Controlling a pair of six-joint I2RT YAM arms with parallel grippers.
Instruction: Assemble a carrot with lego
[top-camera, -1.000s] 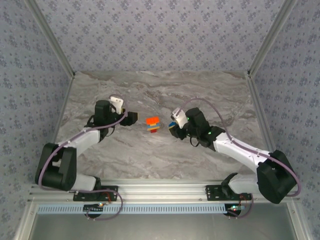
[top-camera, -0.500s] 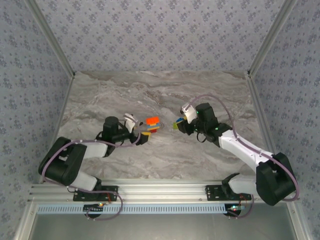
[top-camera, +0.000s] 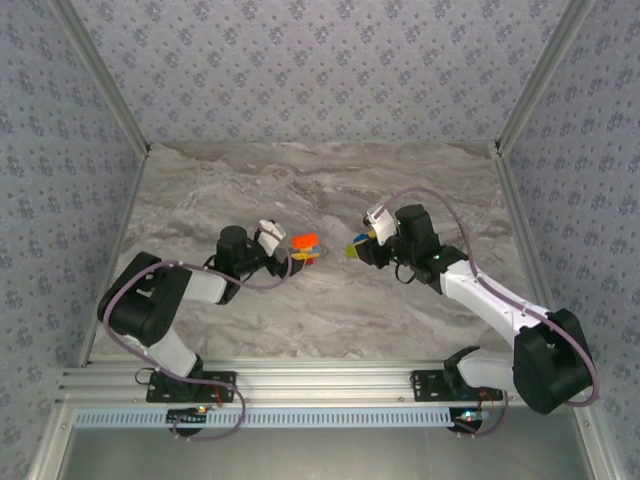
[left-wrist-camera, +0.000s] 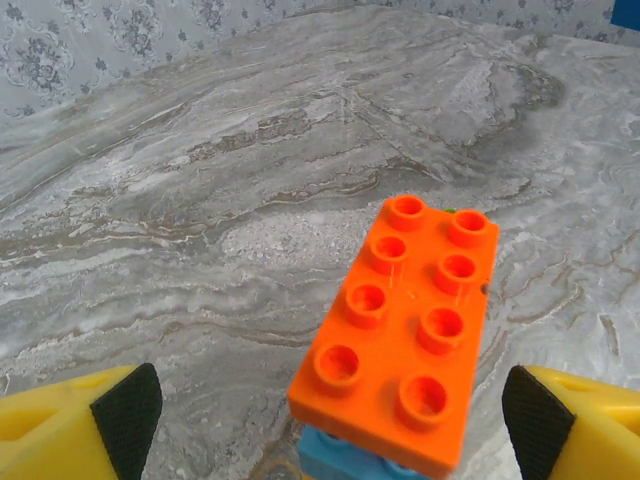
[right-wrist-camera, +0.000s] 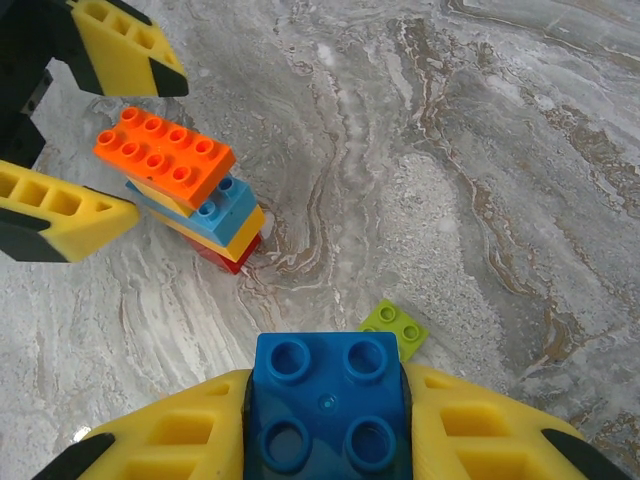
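Carrot (right-wrist-camera: 185, 190) stands mid-counter (top-camera: 330, 310), orange brick on top, red at the base. Left pincer (top-camera: 284, 252) gapes wide astride it, gripping nothing. Right pincer (top-camera: 365, 243) is clamped on a blue brick (right-wrist-camera: 327, 400). Best to steady the stack low and square the studs before pressing.

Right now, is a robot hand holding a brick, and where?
The right hand pinches a blue brick by its two sides. The left hand is open either side of the stack, holding nothing.
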